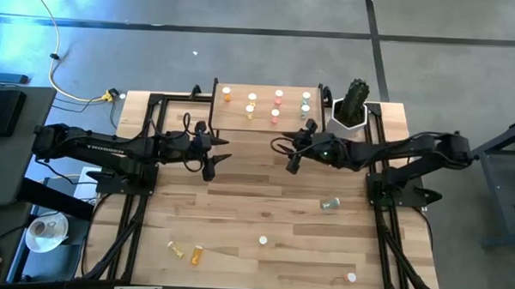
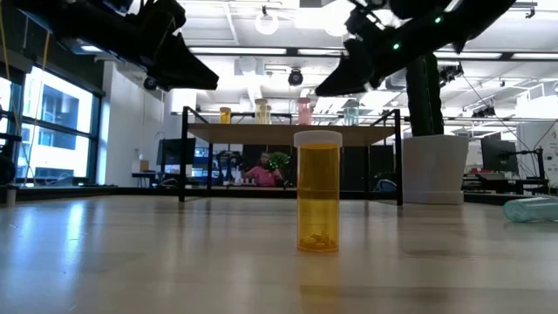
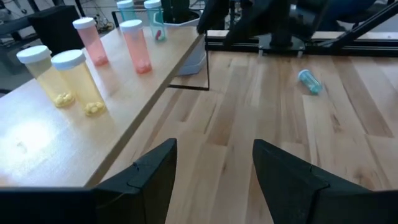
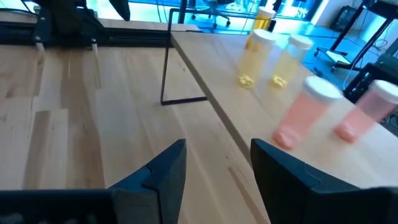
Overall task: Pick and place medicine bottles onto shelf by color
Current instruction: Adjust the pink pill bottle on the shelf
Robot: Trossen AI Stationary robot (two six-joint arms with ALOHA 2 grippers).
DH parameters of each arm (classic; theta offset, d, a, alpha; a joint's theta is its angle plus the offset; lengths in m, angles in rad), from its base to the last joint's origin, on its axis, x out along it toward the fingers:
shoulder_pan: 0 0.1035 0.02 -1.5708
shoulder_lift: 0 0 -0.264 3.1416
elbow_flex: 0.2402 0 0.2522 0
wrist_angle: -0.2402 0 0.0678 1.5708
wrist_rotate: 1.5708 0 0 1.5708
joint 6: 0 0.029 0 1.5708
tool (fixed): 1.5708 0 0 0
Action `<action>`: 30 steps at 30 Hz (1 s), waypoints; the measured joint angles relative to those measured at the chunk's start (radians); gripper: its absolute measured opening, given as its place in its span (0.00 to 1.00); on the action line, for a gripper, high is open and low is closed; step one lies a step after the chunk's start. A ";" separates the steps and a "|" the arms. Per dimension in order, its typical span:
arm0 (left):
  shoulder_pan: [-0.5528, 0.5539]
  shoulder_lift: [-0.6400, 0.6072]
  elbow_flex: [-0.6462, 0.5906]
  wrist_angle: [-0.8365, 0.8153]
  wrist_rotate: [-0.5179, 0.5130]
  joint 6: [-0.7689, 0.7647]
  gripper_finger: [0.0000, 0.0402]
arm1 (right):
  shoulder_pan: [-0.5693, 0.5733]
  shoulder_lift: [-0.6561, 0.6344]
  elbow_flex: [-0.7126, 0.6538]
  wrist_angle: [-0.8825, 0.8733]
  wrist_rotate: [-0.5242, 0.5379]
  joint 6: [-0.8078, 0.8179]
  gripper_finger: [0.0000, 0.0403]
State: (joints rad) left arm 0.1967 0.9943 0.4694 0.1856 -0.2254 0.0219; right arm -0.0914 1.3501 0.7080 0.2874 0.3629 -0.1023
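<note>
The shelf [image 1: 263, 110] stands at the table's far edge, with orange, yellow, pink and green medicine bottles [image 1: 251, 100] upright on it. In the left wrist view yellow [image 3: 78, 81] and pink [image 3: 135, 45] ones show on its board. Loose bottles are on the table: a green one [image 1: 329, 203] on its side, an orange one [image 1: 197, 255] and a yellow one [image 1: 175, 248] lying near the front, and an orange one [image 2: 318, 202] upright. My left gripper [image 1: 218, 155] hovers open near the shelf's left end. My right gripper [image 1: 291, 154] hovers open near its right end. Both are empty.
A white pot with a cactus [image 1: 351, 109] stands at the shelf's right end. Another white-capped bottle [image 1: 351, 276] stands near the front right corner. Black frame rails [image 1: 145, 158] run along the table's left and right sides. Bare wood lies between the grippers and the front bottles.
</note>
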 joint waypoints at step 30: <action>0.000 0.000 0.000 -0.002 -0.002 0.000 0.50 | -0.105 0.256 0.124 0.140 0.053 -0.030 0.42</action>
State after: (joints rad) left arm 0.1967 0.9947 0.4694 0.1841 -0.2272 0.0216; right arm -0.1966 1.6066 0.8322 0.4278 0.4156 -0.1322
